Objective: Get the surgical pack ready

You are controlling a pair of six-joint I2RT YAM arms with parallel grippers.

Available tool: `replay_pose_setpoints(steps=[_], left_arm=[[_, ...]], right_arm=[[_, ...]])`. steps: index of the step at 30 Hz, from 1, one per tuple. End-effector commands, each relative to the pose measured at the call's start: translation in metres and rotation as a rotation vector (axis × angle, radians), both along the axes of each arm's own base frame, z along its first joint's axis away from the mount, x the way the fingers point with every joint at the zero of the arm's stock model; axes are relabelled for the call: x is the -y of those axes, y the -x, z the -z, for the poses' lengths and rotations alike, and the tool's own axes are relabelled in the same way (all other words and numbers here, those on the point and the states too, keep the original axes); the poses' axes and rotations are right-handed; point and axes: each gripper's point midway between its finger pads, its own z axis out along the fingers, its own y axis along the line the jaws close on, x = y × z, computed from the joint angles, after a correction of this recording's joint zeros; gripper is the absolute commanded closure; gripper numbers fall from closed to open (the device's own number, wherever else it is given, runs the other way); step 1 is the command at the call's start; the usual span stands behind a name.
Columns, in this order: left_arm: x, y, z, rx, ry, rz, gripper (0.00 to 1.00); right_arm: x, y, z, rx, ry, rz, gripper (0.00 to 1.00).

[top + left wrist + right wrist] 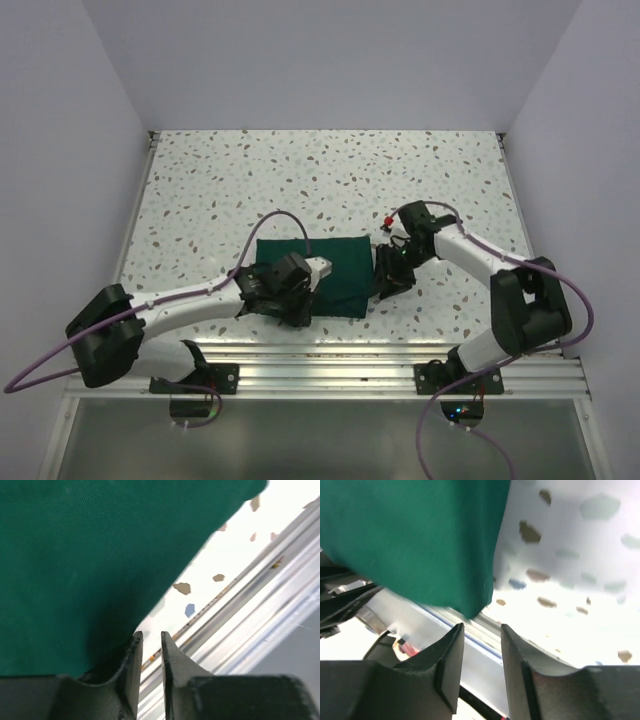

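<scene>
The folded dark green cloth bundle [345, 272] lies on the white speckled desk [300, 180], near the middle and close to the near edge, with one arm at each side of it. The left end effector [152, 639] is only narrowly parted and grips nothing; it sits just off the bundle's near left edge. The right end effector [482, 630] is open and empty, and a corner of the cloth hangs just beyond its tips. The likely trouble is a shallow pinch: either one closing from here could catch only a single layer, and a pull would then open the fold rather than move the pack. A sideways tug might also slide the bundle towards the ribbed aluminium rail [330, 360] at the near edge. The bundle is the only wrapping in view, and its contents are hidden; no tray, instruments or gauze show.
</scene>
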Motion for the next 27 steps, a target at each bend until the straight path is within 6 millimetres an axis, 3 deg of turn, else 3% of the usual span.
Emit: replay_pose_setpoints(steps=[1, 5, 8, 12, 14, 20, 27], left_arm=[[0.009, -0.011, -0.050, 0.083, 0.103, 0.003, 0.74], [0.015, -0.019, -0.083, 0.138, 0.166, -0.009, 0.73], [0.014, -0.037, -0.094, 0.161, 0.169, -0.060, 0.79], [0.001, -0.059, -0.079, 0.102, 0.170, -0.134, 0.87], [-0.002, -0.057, -0.070, 0.064, 0.164, -0.129, 0.89], [-0.004, -0.053, -0.055, 0.010, 0.196, -0.128, 0.91], [-0.023, -0.039, -0.009, -0.118, 0.135, -0.198, 0.93]], right_arm=[[0.009, 0.004, -0.044, 0.074, 0.014, -0.010, 0.60], [-0.006, -0.004, -0.066, 0.089, -0.075, 0.014, 0.57], [-0.020, -0.025, -0.073, 0.124, -0.135, 0.042, 0.67], [-0.043, -0.046, -0.075, 0.107, -0.244, 0.084, 0.84], [-0.051, -0.053, -0.064, 0.080, -0.276, 0.081, 0.90], [-0.071, -0.037, -0.048, 0.010, -0.338, -0.026, 0.99], [-0.052, -0.005, -0.007, -0.062, -0.260, -0.037, 1.00]])
